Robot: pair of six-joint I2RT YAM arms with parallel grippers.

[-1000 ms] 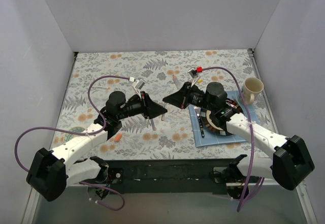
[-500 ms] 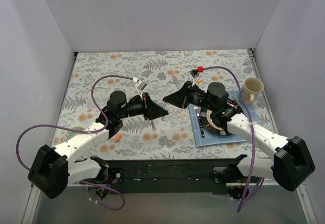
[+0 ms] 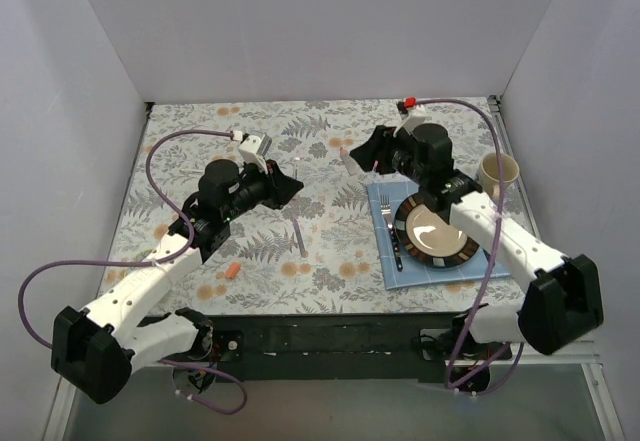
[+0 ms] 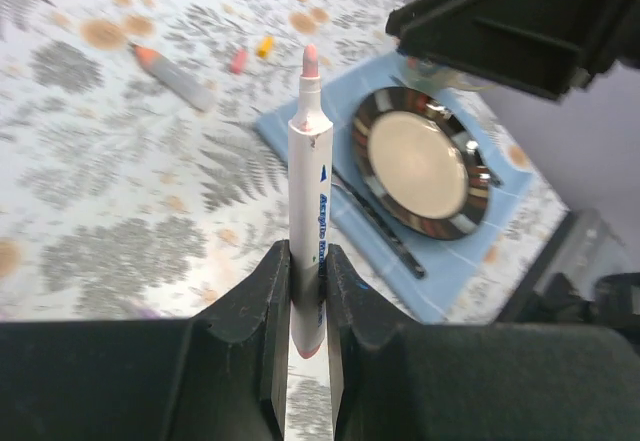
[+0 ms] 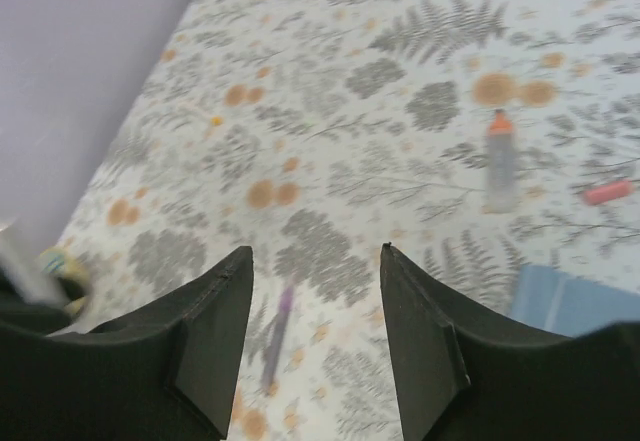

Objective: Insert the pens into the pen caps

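Note:
My left gripper [image 4: 307,257] is shut on a whitish pen [image 4: 309,161] that stands upright between the fingers, its pink tip up. In the top view this gripper [image 3: 292,187] hovers left of centre. My right gripper [image 3: 360,148] is open with nothing between its fingers [image 5: 222,311], high over the cloth at the back right. A purple pen [image 3: 299,233] lies on the cloth between the arms, also below the right gripper [image 5: 276,336]. A whitish pen with an orange end [image 5: 499,166] and a pink cap [image 5: 607,192] lie near each other. An orange cap [image 3: 232,271] lies near the left arm.
A dark-rimmed plate [image 3: 436,253] and a fork [image 3: 390,236] sit on a blue mat [image 3: 386,271] at the right. A cream mug [image 3: 497,173] stands beyond it by the right wall. White walls enclose the floral cloth on three sides.
The two grippers met at the centre a second ago and have pulled apart. The left one drew back left with the pen. The right one opened and swung to the back right.

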